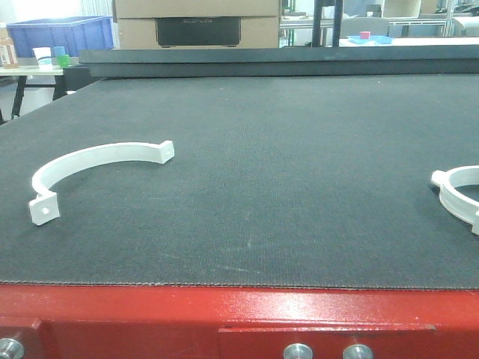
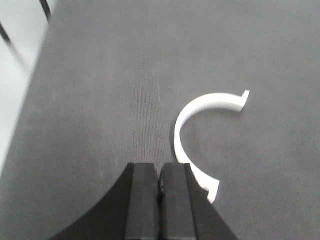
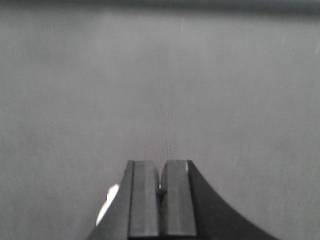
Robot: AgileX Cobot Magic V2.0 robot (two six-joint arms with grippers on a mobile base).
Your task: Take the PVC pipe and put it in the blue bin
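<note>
A white curved PVC pipe piece lies flat on the dark mat at the left; no gripper shows in the front view. The left wrist view has the same arc just ahead and to the right of my left gripper, which is shut and holds nothing; the arc's near end tab sits beside the right finger. A second white curved piece lies at the mat's right edge, partly cut off. My right gripper is shut and empty, with a white sliver showing at its left side. A blue bin stands far back left.
The dark mat ends at a red front edge. Cardboard boxes stand behind the mat. A side table at the back left carries a cup and small items. A small blue tray sits far back right.
</note>
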